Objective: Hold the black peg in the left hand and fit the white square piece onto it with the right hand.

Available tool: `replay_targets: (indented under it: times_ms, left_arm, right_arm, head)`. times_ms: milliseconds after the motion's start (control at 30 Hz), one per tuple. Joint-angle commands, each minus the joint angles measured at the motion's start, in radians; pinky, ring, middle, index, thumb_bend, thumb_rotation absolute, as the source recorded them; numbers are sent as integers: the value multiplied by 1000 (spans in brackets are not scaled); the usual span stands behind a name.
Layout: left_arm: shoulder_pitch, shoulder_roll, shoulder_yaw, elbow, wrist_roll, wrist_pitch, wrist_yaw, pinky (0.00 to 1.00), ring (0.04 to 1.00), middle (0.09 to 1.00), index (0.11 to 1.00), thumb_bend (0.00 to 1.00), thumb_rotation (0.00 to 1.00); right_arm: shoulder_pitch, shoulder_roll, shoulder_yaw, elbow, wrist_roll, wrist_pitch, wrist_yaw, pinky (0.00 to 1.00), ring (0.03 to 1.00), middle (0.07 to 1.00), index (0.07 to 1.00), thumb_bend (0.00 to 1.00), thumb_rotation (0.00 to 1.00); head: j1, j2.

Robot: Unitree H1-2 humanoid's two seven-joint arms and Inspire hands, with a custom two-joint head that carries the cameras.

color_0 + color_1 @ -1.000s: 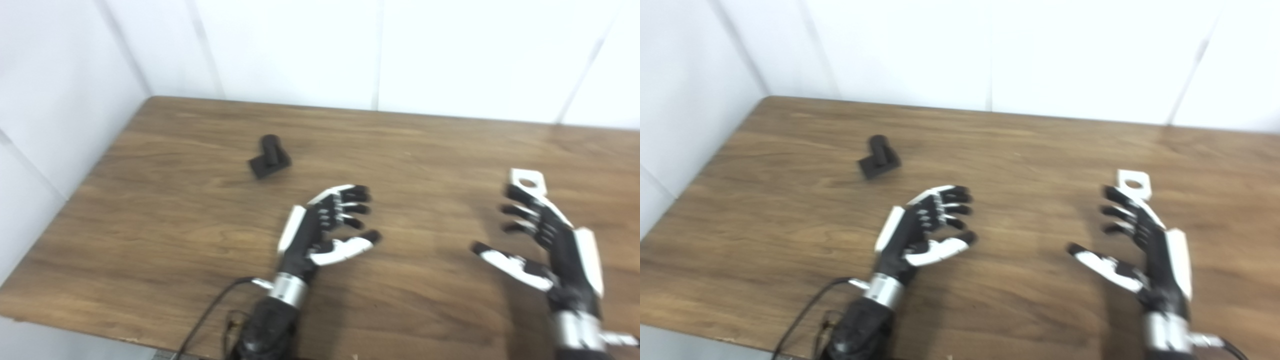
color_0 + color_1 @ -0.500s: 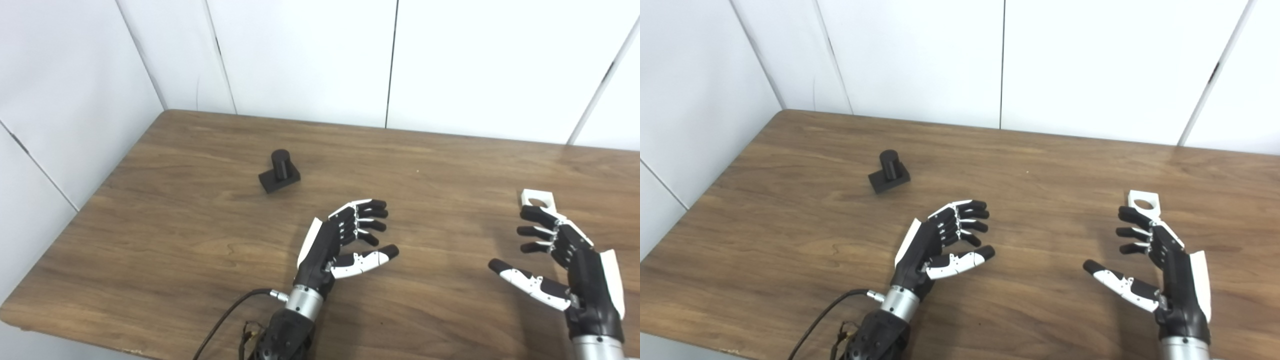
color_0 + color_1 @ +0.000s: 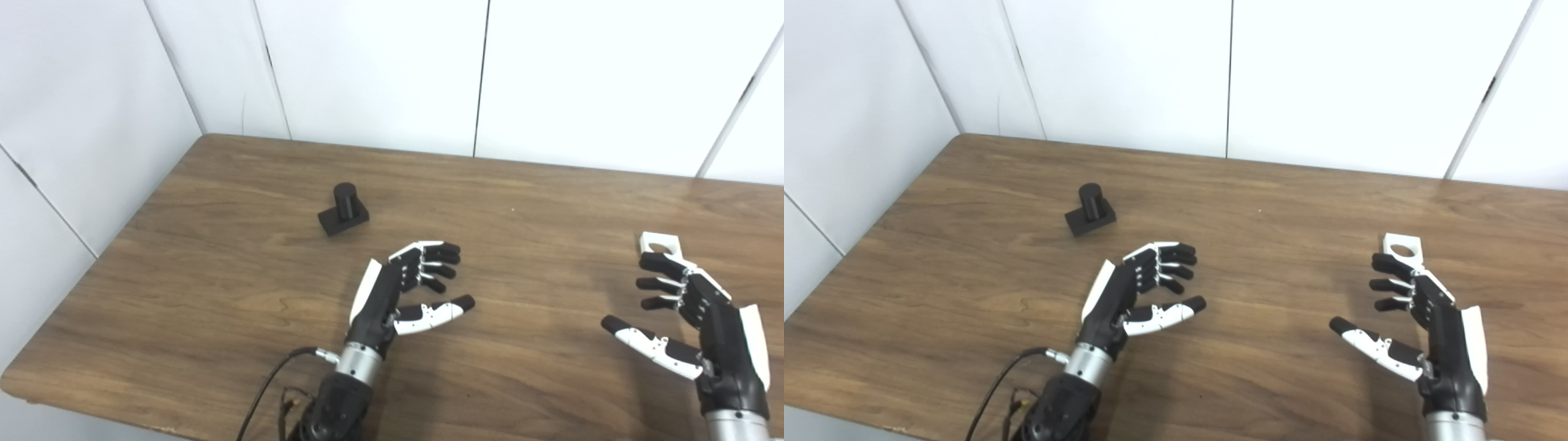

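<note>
The black peg [image 3: 343, 211] stands upright on its square black base on the wooden table [image 3: 245, 288], left of centre. My left hand [image 3: 404, 288] is open and empty, above the table's middle, well short of the peg and to its right. The white square piece [image 3: 659, 243], with a round hole, lies flat on the table at the right. My right hand [image 3: 692, 318] is open and empty, its fingertips [image 3: 650, 263] just in front of the white piece, partly covering its near edge. Both also show in the right eye view: peg [image 3: 1089, 209], white piece [image 3: 1403, 247].
White wall panels [image 3: 380, 67] close the table at the back and the left. A black cable [image 3: 269, 386] runs from my left wrist over the table's front edge [image 3: 92, 410].
The view has shifted up and sharpened since one second ago. My left hand has drawn back slightly toward the left. My right hand has hardly moved. The peg and white piece stayed put.
</note>
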Motion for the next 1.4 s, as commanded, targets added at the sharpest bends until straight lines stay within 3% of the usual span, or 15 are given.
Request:
replay_targets:
  times_ms: [0, 133, 400, 800, 1167, 1367]
  left_arm:
    - [-42, 13, 2, -44, 74, -7, 32, 499, 611, 670, 638, 672, 104]
    - [-64, 48, -2, -68, 199, 50, 43, 519, 667, 709, 635, 705, 130]
    - [-97, 89, 11, -134, 291, 134, 32, 570, 703, 740, 636, 717, 149]
    - [-159, 169, 51, -161, 441, 179, 52, 590, 721, 756, 639, 686, 162]
    - [-222, 248, 41, -116, 627, 211, 59, 577, 737, 788, 659, 698, 262]
    - [-271, 309, 37, -92, 682, 231, 21, 601, 782, 830, 690, 719, 386]
  right_arm:
    - [7, -6, -1, -41, 0, -14, -1, 542, 664, 734, 714, 675, 0]
    - [8, -6, -2, -48, 0, -7, 1, 542, 663, 734, 715, 668, 0]
    - [3, -6, 1, -57, -2, 16, 4, 548, 667, 734, 715, 662, 0]
    - [1, -3, 1, -48, -7, 12, -1, 559, 674, 739, 717, 652, 0]
    - [5, -5, -7, -51, 1, 15, 0, 549, 668, 738, 715, 649, 0]
    - [9, -1, -9, -61, 9, 27, 3, 543, 660, 732, 711, 647, 0]
  head:
    - [0, 0]
    - [1, -1]
    - [1, -2]
    - [8, -10]
    - [14, -10]
    - [17, -10]
